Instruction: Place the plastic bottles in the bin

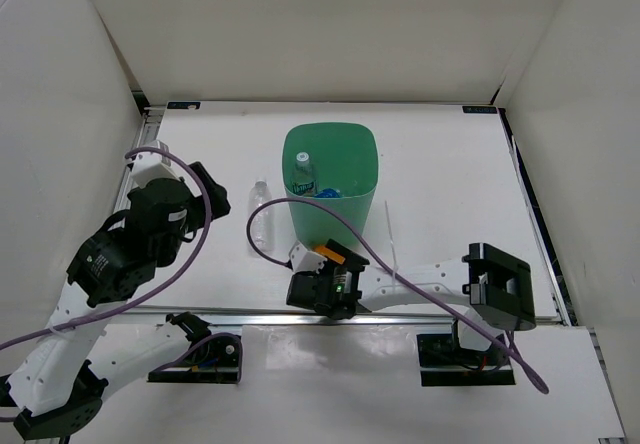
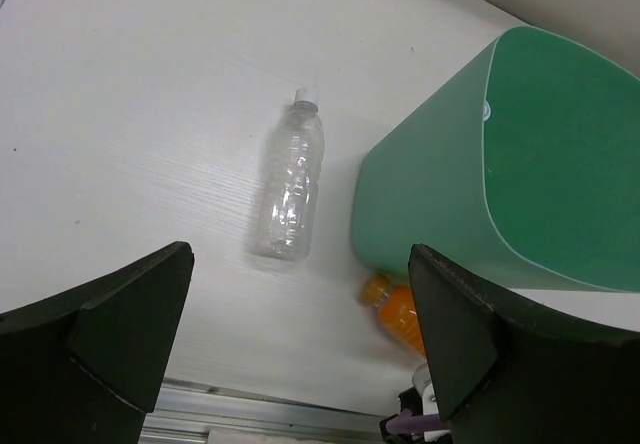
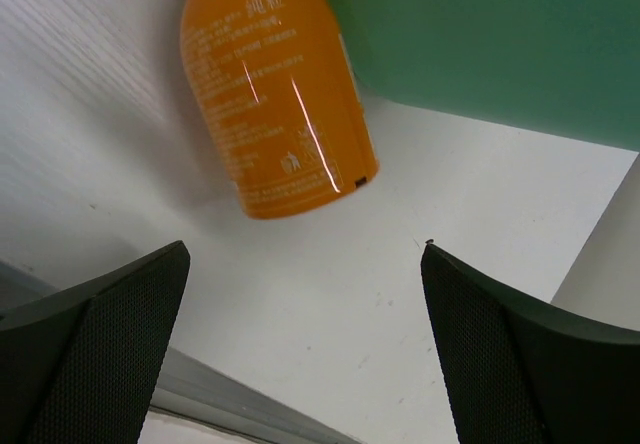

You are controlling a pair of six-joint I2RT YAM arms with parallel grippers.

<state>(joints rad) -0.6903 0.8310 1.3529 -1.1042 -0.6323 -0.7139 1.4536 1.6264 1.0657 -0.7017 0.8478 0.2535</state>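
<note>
Because the orange plastic bottle (image 3: 275, 94) lies on its side just beside the green tapering plastic bin (image 1: 335, 219), the right gripper (image 3: 305, 264) hangs over it, jaws wide and empty; the left gripper (image 2: 300, 254), likewise spread, faces the plain clear plastic bottle (image 2: 290, 184) lying left of the bin; one blue-labelled clear bottle (image 1: 304, 174) is inside.

The left gripper (image 2: 300, 329) has its jaws set wide apart, with one dark finger (image 2: 105, 329) at each lower corner of the wrist view. The left arm (image 1: 110, 264) is raised and folded, its wrist angled down and forward. The right gripper (image 3: 305, 314) is likewise spread wide. The right arm (image 1: 420, 279) lies low, stretched leftward from its base, fingers pointing forward.
</note>
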